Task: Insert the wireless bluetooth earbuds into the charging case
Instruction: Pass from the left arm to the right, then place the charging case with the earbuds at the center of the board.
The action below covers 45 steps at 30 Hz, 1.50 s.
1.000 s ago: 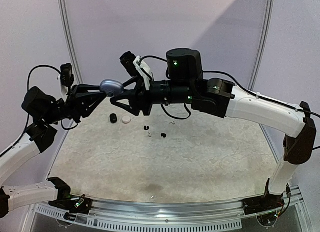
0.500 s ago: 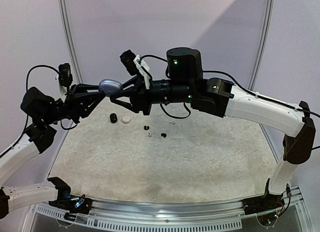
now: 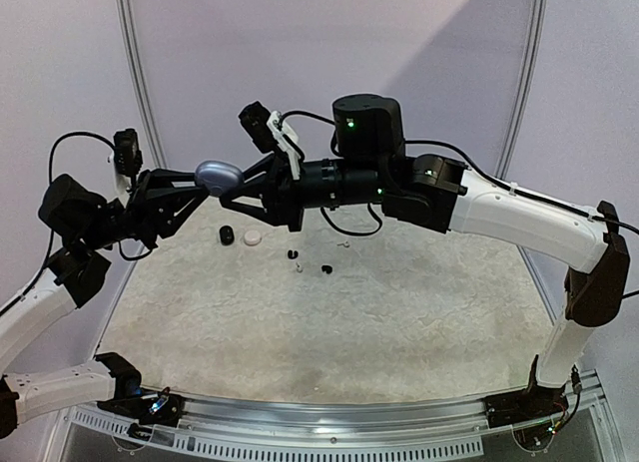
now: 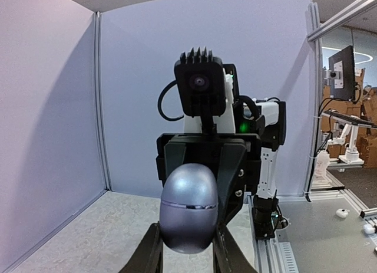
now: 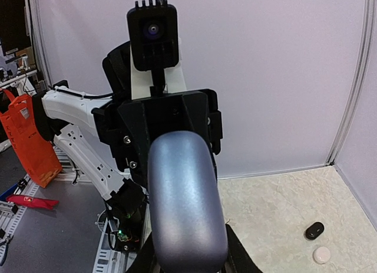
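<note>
A blue-grey, egg-shaped charging case (image 3: 218, 174) hangs closed in the air above the back left of the table. My left gripper (image 3: 204, 181) is shut on it from the left; in the left wrist view the case (image 4: 188, 208) sits between both fingers. My right gripper (image 3: 233, 189) meets it from the right, and its fingers press the sides of the case (image 5: 185, 202). The wireless bluetooth earbuds lie on the table below: a black one (image 3: 326, 270), a whitish one (image 3: 298, 267) and another black one (image 3: 292, 253).
A small black case (image 3: 227, 233) and a round white case (image 3: 253, 238) rest on the table under the grippers; the right wrist view shows the black case (image 5: 314, 230) and the white case (image 5: 321, 255) too. Lilac walls enclose the back and sides.
The right gripper's jaws have narrowed onto the case. Both grippers and the case have drifted slightly left.
</note>
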### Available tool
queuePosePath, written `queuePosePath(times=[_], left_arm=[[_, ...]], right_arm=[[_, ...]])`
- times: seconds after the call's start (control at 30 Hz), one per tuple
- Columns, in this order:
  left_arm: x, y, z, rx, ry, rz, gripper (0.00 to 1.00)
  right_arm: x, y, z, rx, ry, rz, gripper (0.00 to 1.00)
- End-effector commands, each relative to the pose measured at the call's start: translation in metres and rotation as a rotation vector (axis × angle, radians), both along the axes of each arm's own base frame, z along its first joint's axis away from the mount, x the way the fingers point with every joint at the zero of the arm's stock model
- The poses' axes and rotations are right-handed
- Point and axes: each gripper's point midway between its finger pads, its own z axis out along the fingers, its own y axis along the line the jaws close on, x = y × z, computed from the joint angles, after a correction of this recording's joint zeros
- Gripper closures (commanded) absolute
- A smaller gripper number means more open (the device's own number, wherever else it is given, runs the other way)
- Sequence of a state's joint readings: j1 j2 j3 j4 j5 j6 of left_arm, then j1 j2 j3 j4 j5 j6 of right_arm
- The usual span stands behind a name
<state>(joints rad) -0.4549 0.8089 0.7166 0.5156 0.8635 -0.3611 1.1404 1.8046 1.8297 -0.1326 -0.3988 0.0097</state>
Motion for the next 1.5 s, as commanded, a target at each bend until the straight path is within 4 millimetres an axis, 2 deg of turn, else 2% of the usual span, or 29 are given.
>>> queuePosePath(times=[0.0,0.13,0.17,0.27,0.3,0.33,0.4,0.43,0.53,0.6,0.67,0.73,0.8,0.9,1.03,1.13,1.3,1.37,1.43,1.47], left_arm=[[0.013,-0.004,-0.028,0.058,0.037,0.047,1.00],[0.016,-0.005,-0.034,0.076,0.049,0.053,1.00],[0.018,-0.005,-0.036,0.081,0.050,0.065,0.87],[0.029,0.000,-0.039,0.091,0.046,0.144,0.23],[0.033,0.002,-0.041,0.098,0.040,0.173,0.07],[0.037,0.003,-0.043,0.107,0.035,0.198,0.01],[0.047,0.008,-0.053,0.136,0.035,0.263,0.01],[0.054,0.011,-0.059,0.152,0.047,0.306,0.01],[0.073,0.024,-0.081,0.197,0.110,0.434,0.01],[0.080,0.031,-0.091,0.214,0.134,0.490,0.01],[0.083,0.035,-0.098,0.233,0.153,0.515,0.01],[0.083,0.035,-0.103,0.245,0.165,0.517,0.01],[0.083,0.035,-0.107,0.250,0.176,0.515,0.01],[0.084,0.036,-0.112,0.256,0.191,0.520,0.01],[0.086,0.038,-0.117,0.270,0.210,0.534,0.01],[0.087,0.040,-0.120,0.283,0.213,0.541,0.01],[0.089,0.041,-0.121,0.290,0.211,0.548,0.01],[0.091,0.041,-0.121,0.291,0.211,0.550,0.01],[0.093,0.042,-0.122,0.294,0.213,0.553,0.01],[0.094,0.042,-0.123,0.296,0.215,0.556,0.01]], right_arm=[[-0.004,-0.002,0.010,0.028,0.000,0.007,1.00],[-0.004,-0.004,0.010,0.026,-0.004,0.003,1.00],[-0.003,-0.005,0.010,0.022,-0.005,-0.005,1.00],[0.009,-0.011,0.000,-0.021,0.014,-0.064,1.00],[0.017,-0.015,-0.006,-0.041,0.031,-0.097,1.00],[0.027,-0.023,-0.012,-0.059,0.065,-0.137,1.00],[0.058,-0.045,-0.045,-0.123,0.196,-0.253,1.00],[0.076,-0.063,-0.058,-0.147,0.277,-0.328,1.00],[0.115,-0.123,-0.138,-0.310,0.569,-0.526,1.00],[0.126,-0.163,-0.193,-0.418,0.775,-0.638,1.00],[0.127,-0.200,-0.244,-0.493,0.991,-0.741,1.00],[0.124,-0.225,-0.280,-0.508,1.143,-0.785,1.00],[0.124,-0.247,-0.304,-0.502,1.234,-0.820,1.00],[0.119,-0.265,-0.333,-0.503,1.335,-0.823,1.00],[0.113,-0.272,-0.359,-0.508,1.453,-0.772,1.00],[0.108,-0.277,-0.377,-0.554,1.520,-0.744,1.00],[0.101,-0.287,-0.396,-0.601,1.586,-0.715,1.00],[0.100,-0.293,-0.401,-0.625,1.606,-0.728,0.92],[0.097,-0.303,-0.406,-0.686,1.621,-0.772,0.70],[0.097,-0.309,-0.407,-0.725,1.610,-0.800,0.64]])
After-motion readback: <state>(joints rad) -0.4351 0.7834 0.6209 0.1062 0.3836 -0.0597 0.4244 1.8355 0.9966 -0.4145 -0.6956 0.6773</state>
